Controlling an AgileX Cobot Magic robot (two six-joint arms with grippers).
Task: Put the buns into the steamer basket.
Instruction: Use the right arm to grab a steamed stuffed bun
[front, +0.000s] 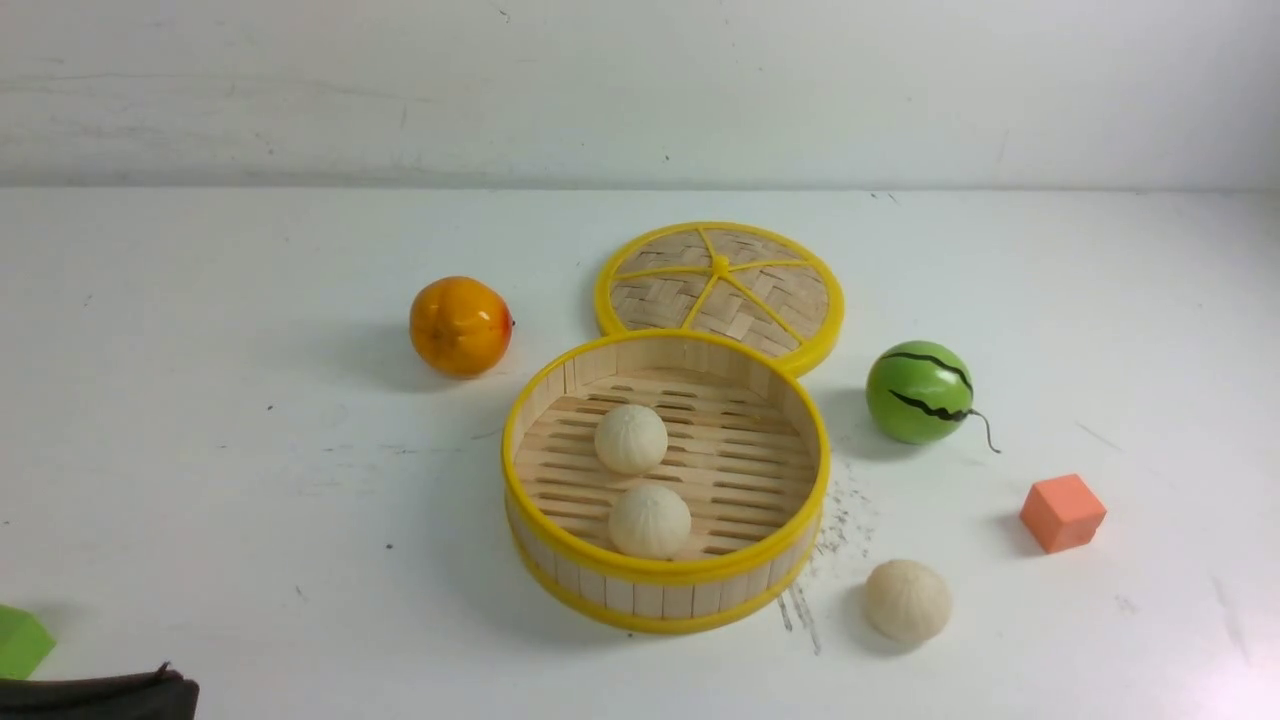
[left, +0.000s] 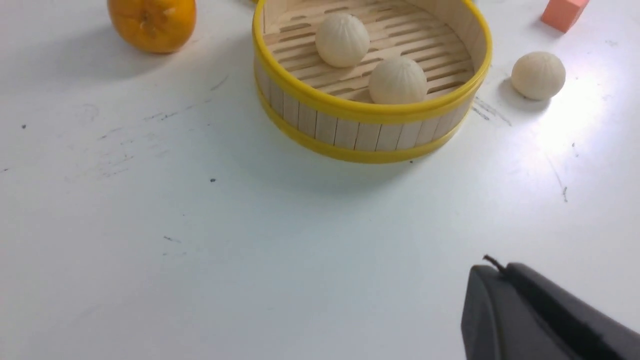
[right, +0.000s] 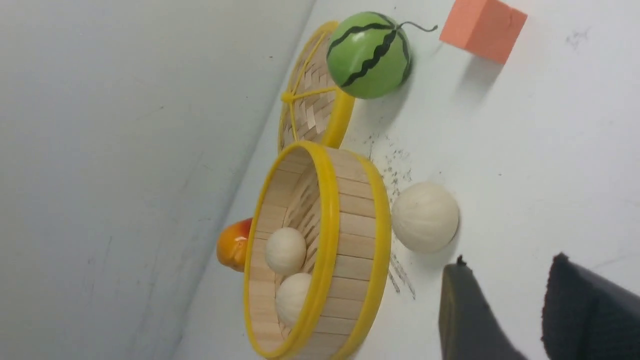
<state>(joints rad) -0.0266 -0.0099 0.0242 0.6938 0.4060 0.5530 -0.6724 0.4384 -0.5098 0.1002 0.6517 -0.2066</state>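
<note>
The steamer basket (front: 655, 598) sits mid-table with two buns (front: 631, 438) (front: 650, 521) on its slatted floor. A third bun (front: 907, 600) lies on the table just off the basket's front right, apart from its wall. In the right wrist view my right gripper (right: 507, 262) stands open and empty, a short way from that bun (right: 425, 216); this gripper is outside the front view. My left gripper (left: 492, 267) is shut with nothing in it, well back from the basket (left: 372, 112), and only its dark tip (front: 150, 685) shows at the front view's lower left corner.
A flat woven lid (front: 720, 285) lies behind the basket. An orange fruit (front: 460, 326) is at back left, a green watermelon ball (front: 920, 392) and an orange cube (front: 1062, 512) at right. A green block (front: 20, 640) sits at the lower left edge.
</note>
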